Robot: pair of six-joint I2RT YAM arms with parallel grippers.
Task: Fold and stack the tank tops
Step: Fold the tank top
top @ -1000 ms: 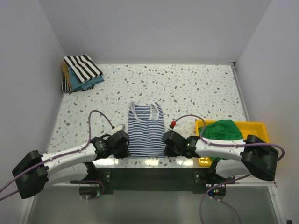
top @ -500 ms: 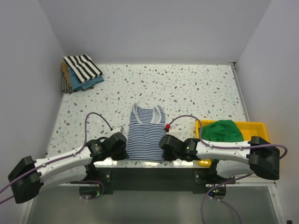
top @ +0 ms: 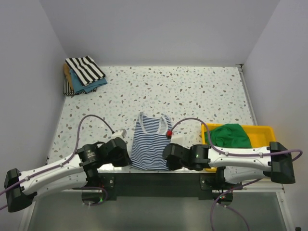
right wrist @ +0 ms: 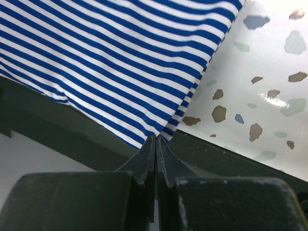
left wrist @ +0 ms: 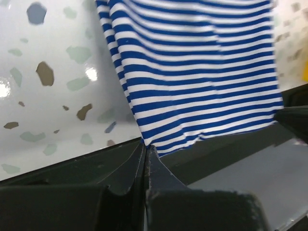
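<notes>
A blue-and-white striped tank top [top: 150, 144] lies stretched close to the table's near edge, straps pointing away from the arms. My left gripper [left wrist: 145, 147] is shut on its bottom left corner [left wrist: 149, 140]. My right gripper [right wrist: 157, 139] is shut on its bottom right corner [right wrist: 161, 134]. In the top view the left gripper [top: 126, 156] and right gripper [top: 168, 159] flank the hem, which is held up just short of the edge. A green tank top [top: 230, 135] lies bunched in the yellow tray [top: 263, 130]. Folded tank tops, black-and-white striped on top [top: 84, 70], are stacked at the far left corner.
The speckled table [top: 192, 91] is walled on three sides. The yellow tray stands by the right arm near the front edge. A dark frame below the table edge [left wrist: 231, 144] shows under the hem.
Both grippers have pulled the striped top toward the near edge, so its hem is now held up close to it. The left gripper has shut on its corner.
</notes>
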